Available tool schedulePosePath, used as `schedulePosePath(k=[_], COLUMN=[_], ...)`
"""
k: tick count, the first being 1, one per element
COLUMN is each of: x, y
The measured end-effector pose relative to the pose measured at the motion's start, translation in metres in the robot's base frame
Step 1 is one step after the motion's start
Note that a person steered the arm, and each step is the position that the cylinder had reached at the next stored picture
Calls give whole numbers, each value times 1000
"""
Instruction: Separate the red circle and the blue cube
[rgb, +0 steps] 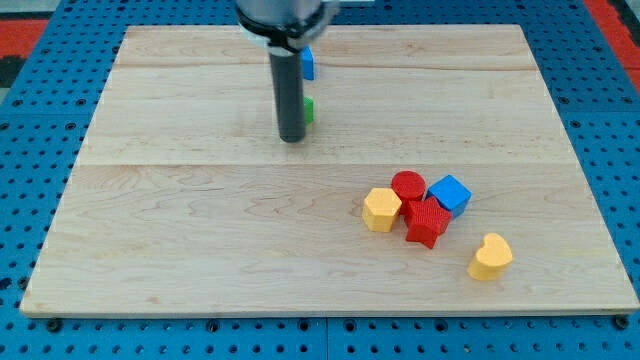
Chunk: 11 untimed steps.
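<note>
The red circle and the blue cube sit side by side at the view's right centre, close together or touching. A red block lies just below them and a yellow block touches the circle's left. My tip is on the board at the upper centre, far to the left of and above this cluster, touching none of it.
A yellow heart lies at the lower right, apart from the cluster. A green block and another blue block show partly behind the rod. The board's edges are surrounded by blue pegboard.
</note>
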<state>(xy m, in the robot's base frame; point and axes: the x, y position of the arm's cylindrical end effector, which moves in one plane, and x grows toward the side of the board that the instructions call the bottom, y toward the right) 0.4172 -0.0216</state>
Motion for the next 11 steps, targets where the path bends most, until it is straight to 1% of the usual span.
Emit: schedulePosePath(k=[1,2,3,4,5,6,7,9,10,11], x=[8,51,104,97,64,48,59,33,31,-1], y=[102,187,209,163,108,69,84,29,29,63])
